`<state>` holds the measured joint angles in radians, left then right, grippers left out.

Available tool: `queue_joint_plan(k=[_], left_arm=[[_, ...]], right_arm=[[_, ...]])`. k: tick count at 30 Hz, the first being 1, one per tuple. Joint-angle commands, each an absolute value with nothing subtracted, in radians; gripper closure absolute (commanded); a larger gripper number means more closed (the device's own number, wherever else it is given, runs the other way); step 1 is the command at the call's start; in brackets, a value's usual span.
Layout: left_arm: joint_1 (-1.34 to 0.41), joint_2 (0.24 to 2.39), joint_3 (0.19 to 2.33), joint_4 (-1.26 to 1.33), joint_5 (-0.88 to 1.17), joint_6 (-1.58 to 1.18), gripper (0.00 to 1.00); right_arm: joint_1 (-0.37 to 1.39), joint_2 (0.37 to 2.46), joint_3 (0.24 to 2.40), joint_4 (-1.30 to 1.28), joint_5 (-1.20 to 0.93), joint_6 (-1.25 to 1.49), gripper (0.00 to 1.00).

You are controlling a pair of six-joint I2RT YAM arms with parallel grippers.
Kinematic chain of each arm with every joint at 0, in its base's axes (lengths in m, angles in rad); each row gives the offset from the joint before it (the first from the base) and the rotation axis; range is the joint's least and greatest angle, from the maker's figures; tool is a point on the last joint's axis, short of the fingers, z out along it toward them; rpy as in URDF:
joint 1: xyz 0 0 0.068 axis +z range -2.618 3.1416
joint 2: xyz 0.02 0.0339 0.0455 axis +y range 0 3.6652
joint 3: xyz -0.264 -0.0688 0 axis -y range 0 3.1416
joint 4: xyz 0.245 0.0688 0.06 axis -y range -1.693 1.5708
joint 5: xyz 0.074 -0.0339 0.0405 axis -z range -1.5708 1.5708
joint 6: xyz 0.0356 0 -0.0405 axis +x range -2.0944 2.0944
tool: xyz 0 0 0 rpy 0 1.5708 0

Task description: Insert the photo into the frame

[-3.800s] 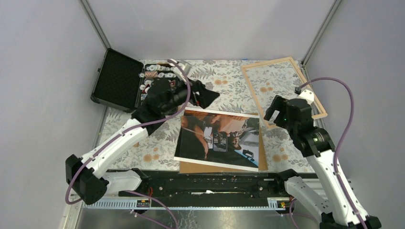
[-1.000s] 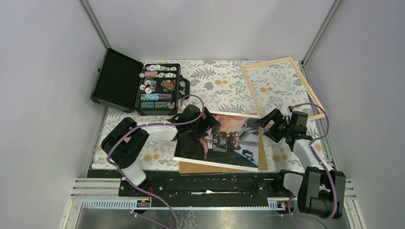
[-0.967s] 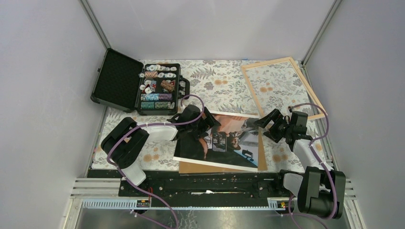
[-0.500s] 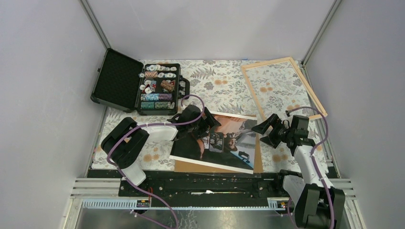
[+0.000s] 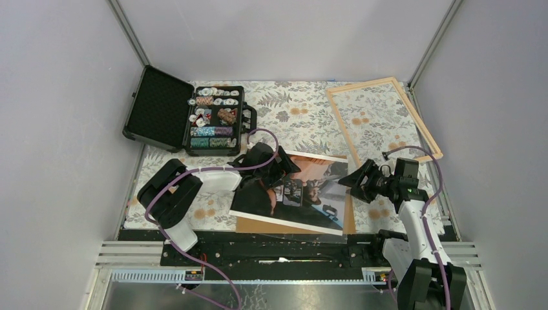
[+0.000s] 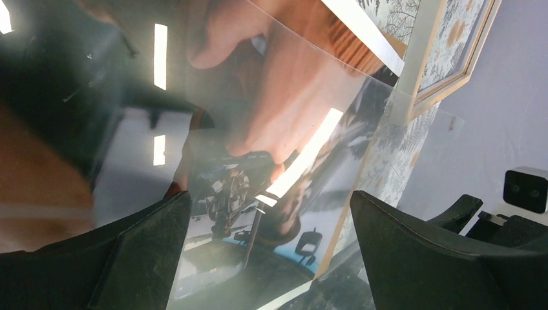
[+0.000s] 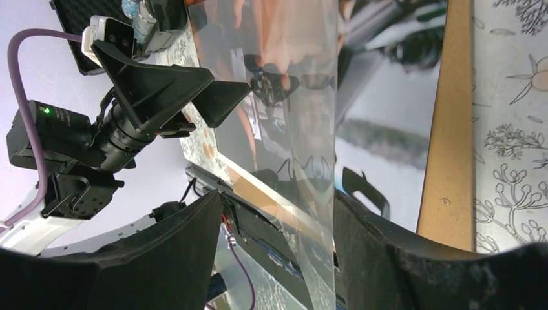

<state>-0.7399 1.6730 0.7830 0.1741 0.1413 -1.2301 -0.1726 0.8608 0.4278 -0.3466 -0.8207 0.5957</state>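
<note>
Your L gripper (image 5: 283, 169): jaws wide, low over photo (image 5: 304, 197) upper-left corner, arm folded flat. R gripper (image 5: 357, 183): part-open, closing, at photo's right edge. Photo lower centre on brown board (image 5: 258, 226); frame (image 5: 341, 127) upper right, floral cloth (image 5: 297, 116) showing upper centre.
</note>
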Motion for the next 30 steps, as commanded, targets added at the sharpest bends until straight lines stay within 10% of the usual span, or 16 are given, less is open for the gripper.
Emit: queue_joint_plan(k=[1,14,22,30], left_arm=[[-0.762,1.681,0.796,0.144,0.137,-1.216,0.01],[-0.779,1.635,0.796,0.174,0.146,-1.196,0.01],[-0.780,1.522,0.861,0.186,0.150,-1.036,0.01],[-0.784,1.341,0.898,0.222,0.141,-0.879,0.01]], right_arm=[[-0.167,0.874,0.466,-0.396,-0.900,0.554,0.35],[-0.167,0.858,0.424,-0.267,-0.880,0.637,0.62],[-0.167,0.830,0.429,-0.241,-0.825,0.689,1.00],[-0.167,0.787,0.572,-0.448,-0.612,0.657,1.00]])
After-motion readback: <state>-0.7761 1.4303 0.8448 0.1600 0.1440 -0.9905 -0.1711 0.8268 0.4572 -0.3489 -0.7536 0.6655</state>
